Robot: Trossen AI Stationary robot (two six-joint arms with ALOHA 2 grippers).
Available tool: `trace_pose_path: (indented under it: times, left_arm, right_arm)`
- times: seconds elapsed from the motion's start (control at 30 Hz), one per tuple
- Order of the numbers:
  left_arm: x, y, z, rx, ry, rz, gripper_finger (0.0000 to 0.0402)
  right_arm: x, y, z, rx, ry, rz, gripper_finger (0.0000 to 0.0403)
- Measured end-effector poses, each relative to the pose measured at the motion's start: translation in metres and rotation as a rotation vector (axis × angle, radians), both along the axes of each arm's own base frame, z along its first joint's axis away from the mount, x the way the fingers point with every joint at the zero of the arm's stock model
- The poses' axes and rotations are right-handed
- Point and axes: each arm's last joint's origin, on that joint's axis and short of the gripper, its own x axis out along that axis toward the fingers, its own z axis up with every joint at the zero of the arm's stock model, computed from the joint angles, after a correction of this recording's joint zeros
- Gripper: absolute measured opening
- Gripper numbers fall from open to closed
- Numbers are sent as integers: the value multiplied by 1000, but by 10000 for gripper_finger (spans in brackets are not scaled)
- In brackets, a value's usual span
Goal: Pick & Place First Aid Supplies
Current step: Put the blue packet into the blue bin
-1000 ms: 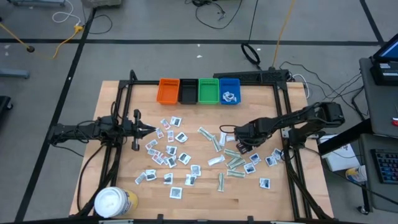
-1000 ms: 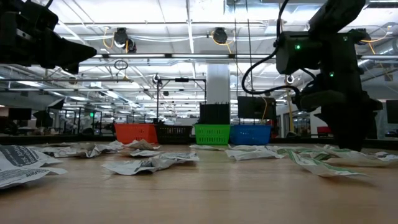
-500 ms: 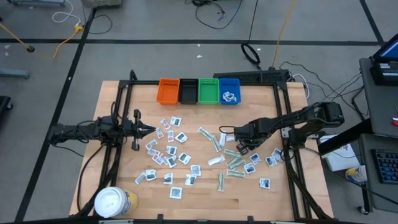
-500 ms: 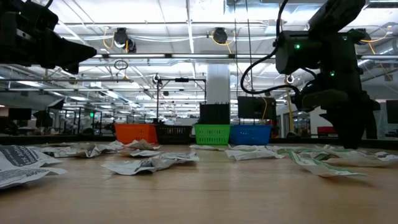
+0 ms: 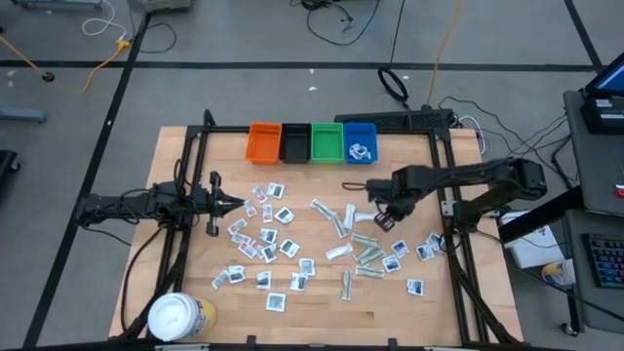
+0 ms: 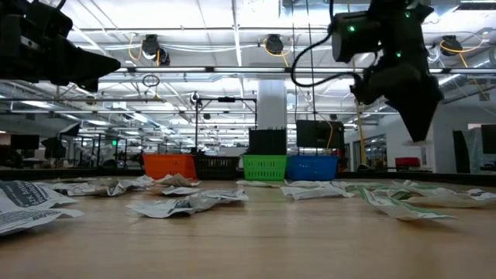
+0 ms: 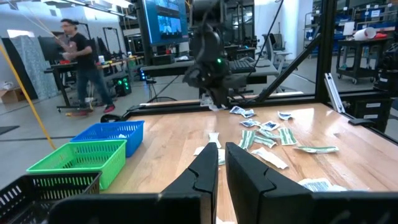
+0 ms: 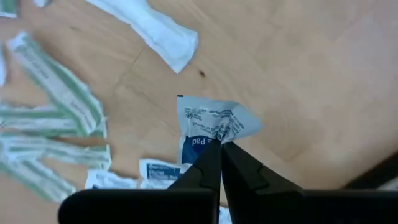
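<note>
First aid supplies lie scattered on the wooden table: white sachets (image 5: 265, 240) at the middle left and pale green strip wrappers (image 5: 367, 253) at the middle right. My right gripper (image 5: 382, 220) hangs above the strips, pointing down. It is shut on a white sachet with blue print (image 8: 208, 121). My left gripper (image 5: 234, 203) stays level at the table's left, shut and holding nothing. My right gripper pinches the sachet between its two fingertips at a crumpled edge (image 8: 219, 134). The fingers come from above, pointing down. The sachet is lifted clear of the table and spreads out past the fingertips, creased where it is held.
Orange (image 5: 264, 142), black (image 5: 294, 143), green (image 5: 326, 142) and blue (image 5: 360, 142) bins stand in a row at the far edge; something white lies in the blue one. A white-lidded yellow tub (image 5: 180, 317) sits at the near left corner. A person moves in the room beyond.
My right gripper has shut on the sachet among the strips. It has then risen and gone a little toward the far edge, rolling at the wrist, and has lifted the sachet clear of the table.
</note>
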Motion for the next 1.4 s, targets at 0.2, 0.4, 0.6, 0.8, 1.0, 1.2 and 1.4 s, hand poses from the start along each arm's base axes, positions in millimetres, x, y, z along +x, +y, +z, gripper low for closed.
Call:
trace_pose_path:
  times: [0.2, 0.4, 0.6, 0.8, 1.0, 1.2, 1.4]
  left_arm:
    - [0, 0, 0, 0, 0, 0, 37]
    - [0, 0, 0, 0, 0, 0, 37]
    - [0, 0, 0, 0, 0, 0, 37]
    - [0, 0, 0, 0, 0, 0, 37]
    - [0, 0, 0, 0, 0, 0, 37]
    - [0, 0, 0, 0, 0, 0, 37]
    - [0, 0, 0, 0, 0, 0, 37]
  right_arm:
    - [3, -10, 28, 8, -8, 79, 1]
    - [4, -16, 44, 11, -11, 116, 1]
    - [4, -28, 52, 16, -19, 152, 1]
    - [21, -72, 57, 11, -30, 131, 1]
    - [33, -129, 54, 15, -37, 103, 1]
    - [44, -186, 52, 7, -54, 61, 1]
    - [55, -237, 58, -36, -101, 19, 1]
